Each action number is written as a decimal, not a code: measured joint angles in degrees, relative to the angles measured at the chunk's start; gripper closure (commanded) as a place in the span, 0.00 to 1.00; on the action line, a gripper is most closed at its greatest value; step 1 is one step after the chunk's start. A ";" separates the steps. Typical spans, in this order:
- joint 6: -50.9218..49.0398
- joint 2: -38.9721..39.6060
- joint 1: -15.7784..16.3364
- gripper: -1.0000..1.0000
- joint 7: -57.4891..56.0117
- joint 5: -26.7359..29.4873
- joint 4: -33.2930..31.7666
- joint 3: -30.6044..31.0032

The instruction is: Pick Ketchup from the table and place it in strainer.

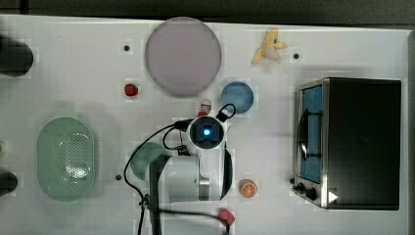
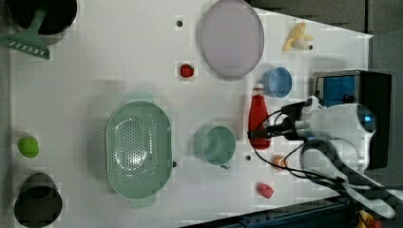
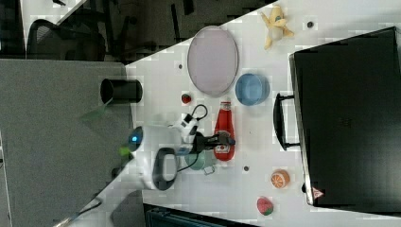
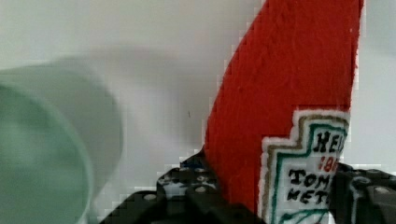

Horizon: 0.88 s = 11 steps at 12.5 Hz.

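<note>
The gripper (image 2: 260,134) is clamped on the lower body of the Ketchup (image 2: 258,118), one finger (image 4: 196,196) on each side of the labelled part, as the wrist view shows with the red bottle filling the gap between the black pads. In the left view the Ketchup is held lying flat just above the white table (image 2: 95,71), its white cap pointing toward the blue cup (image 2: 276,81), with the green mug (image 2: 216,145) just beside it on the left view's left. The strainer (image 2: 138,149) sits well apart from the bottle, further toward the left view's left, beyond the mug, and nothing lies in it. In the right view the same bottle is held between the blue cup and the mug, with the arm reaching in from the right view's left. A grey round plate (image 2: 231,38) lies beyond the blue cup, a small strawberry (image 2: 187,71) near the plate's edge, and a banana (image 2: 297,39) near the table's far corner. A black toaster oven (image 1: 359,142) occupies the top view's right, with an orange slice (image 1: 247,188) near its front.
</note>
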 measured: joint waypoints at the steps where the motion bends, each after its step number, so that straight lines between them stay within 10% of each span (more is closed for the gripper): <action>1: -4.62 -4.42 -0.27 0.40 0.00 0.12 0.22 -0.03; 6: -22.10 -22.45 -0.75 0.40 2.85 -0.02 7.16 1.52; 11: -23.33 -23.02 0.73 0.40 12.84 0.16 10.97 10.34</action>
